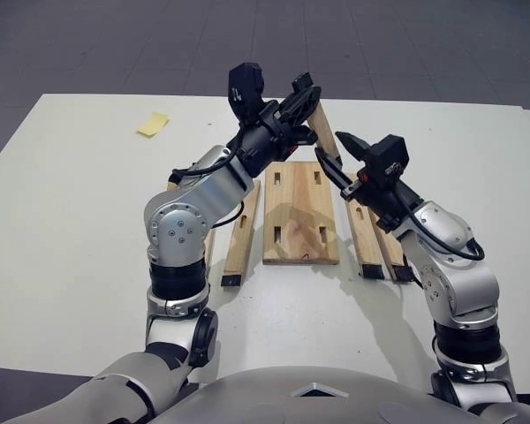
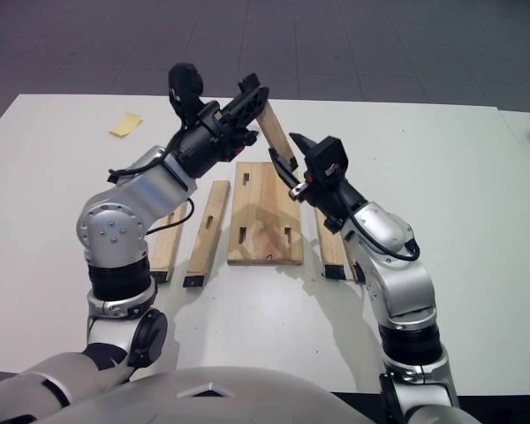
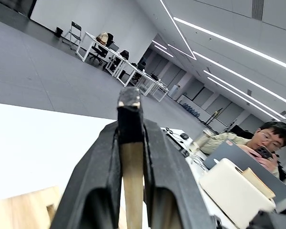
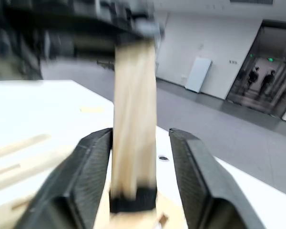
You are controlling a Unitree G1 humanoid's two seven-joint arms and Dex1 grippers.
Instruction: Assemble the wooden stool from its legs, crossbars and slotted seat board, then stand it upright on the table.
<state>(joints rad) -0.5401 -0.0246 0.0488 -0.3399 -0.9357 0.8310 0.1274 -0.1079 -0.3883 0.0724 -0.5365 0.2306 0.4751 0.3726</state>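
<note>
A wooden leg with a black-capped end is held tilted in the air above the far edge of the slotted seat board. My left gripper is shut on its upper part; the left wrist view shows its fingers clamped on the wood. My right gripper stands open around the leg's lower end. In the right wrist view the leg sits between the spread fingers, with a gap on one side. The seat board lies flat mid-table.
More wooden pieces lie flat on the white table: two to the left of the board, one of them partly under my left arm, and two to its right. A yellow note lies at the far left.
</note>
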